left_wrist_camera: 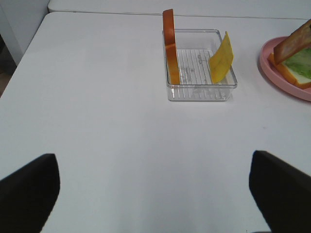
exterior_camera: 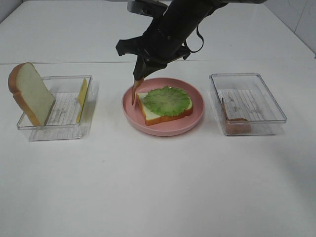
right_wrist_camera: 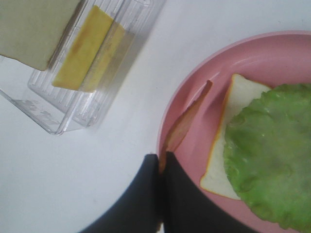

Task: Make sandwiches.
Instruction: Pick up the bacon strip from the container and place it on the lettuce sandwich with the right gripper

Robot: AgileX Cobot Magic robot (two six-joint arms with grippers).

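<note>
1. The right gripper [exterior_camera: 139, 74] is pinched tight on the top end of a bacon strip [exterior_camera: 136, 91]; the strip hangs nearly upright, its lower tip just above the pink plate [exterior_camera: 163, 131] near the nine o'clock rim.
2. The bottom bread slice [exterior_camera: 148, 114] lies on the plate with the lettuce leaf [exterior_camera: 167, 100] on top; the strip hangs beside the bread's edge, not over the leaf.
3. The strip probably needs carrying toward three o'clock until it is over the middle of the leaf; then lower and tilt the wrist so it lies flat.
4. Let go low; dropped upright, it may topple onto the plate.
5. The left gripper [left_wrist_camera: 154, 187] is spread wide and holds nothing, above bare table; best kept back for now.
6. At nine o'clock from the plate, the left tray [exterior_camera: 54, 131] holds the second bread slice [exterior_camera: 30, 93] on edge and the cheese slice [exterior_camera: 82, 93]; at three o'clock, the right tray [exterior_camera: 247, 79] holds more bacon [exterior_camera: 237, 126].
</note>
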